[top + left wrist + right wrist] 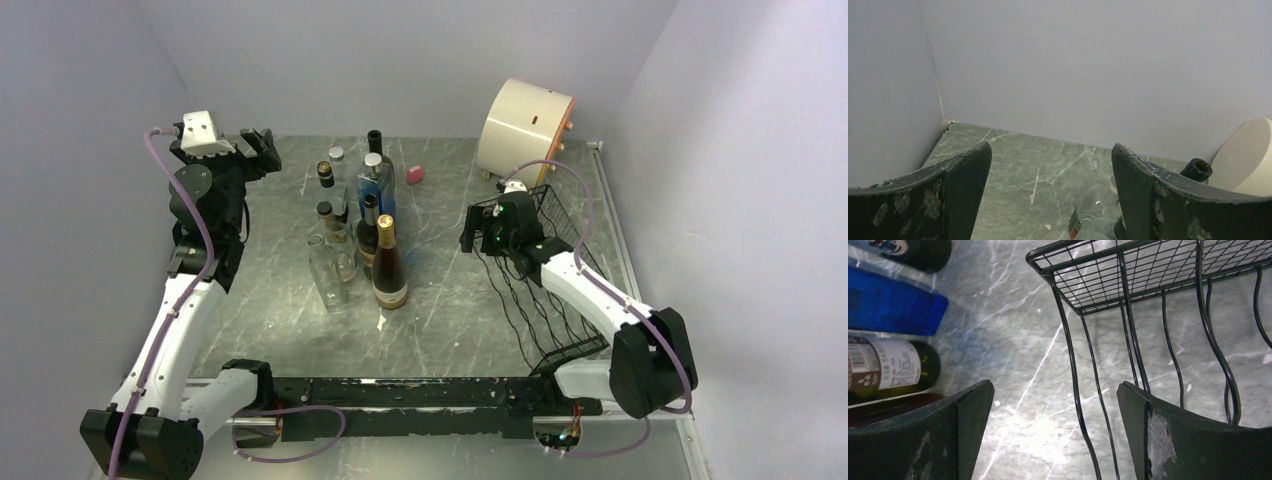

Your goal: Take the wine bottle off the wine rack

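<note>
Wine rack (pixel 545 310) at 4 o'clock, its near end partly hidden by the right arm. Right gripper (pixel 470 238), fingers spread wide, at its far-left corner. Wine bottle (pixel 389 265) upright at centre among other bottles (pixel 345 215), labels illegible. Left gripper (pixel 258 150), spread wide, at 10 o'clock. Cream drum (pixel 525 128) at 1 o'clock.

Top camera high, facing down; right wrist close over wine rack (pixel 1138 275).

Black wine rack (pixel 1148 265); seemingly blue bottle (pixel 893 307)
</note>
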